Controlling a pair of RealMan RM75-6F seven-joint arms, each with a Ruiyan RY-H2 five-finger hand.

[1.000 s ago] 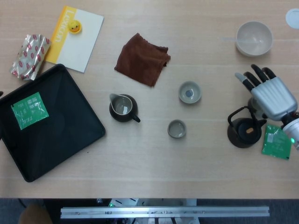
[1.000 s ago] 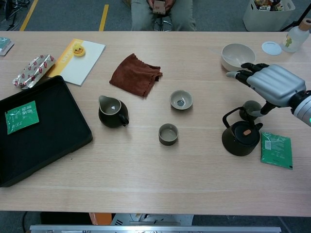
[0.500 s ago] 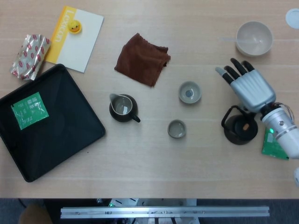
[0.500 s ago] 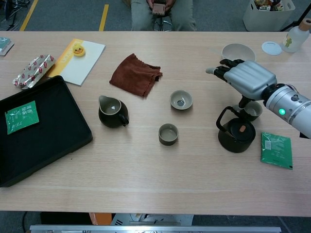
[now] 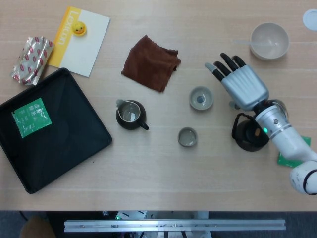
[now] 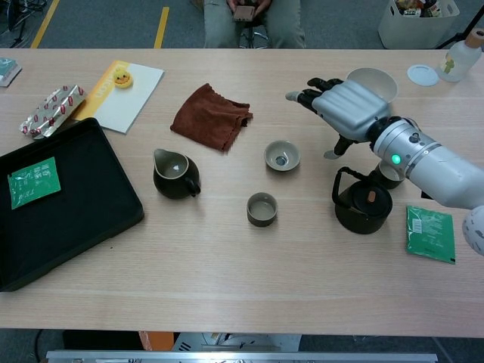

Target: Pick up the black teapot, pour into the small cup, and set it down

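Fingers [image 5: 225, 63] of your right hand [image 5: 241, 87] are spread flat, gripping nothing, above the worktop [image 5: 148, 168]; black teapot [image 5: 249, 134] sits just below your wrist. Small cup [image 5: 187, 137] stands apart, further left.

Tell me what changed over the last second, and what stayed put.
The right hand swept leftward, toward the table's middle, fingers spread, holding nothing. It now sits past the black teapot, which itself slid a little left on the table. Nothing was gripped or released. The cups, dark pitcher, brown cloth and black tray stayed as they were.
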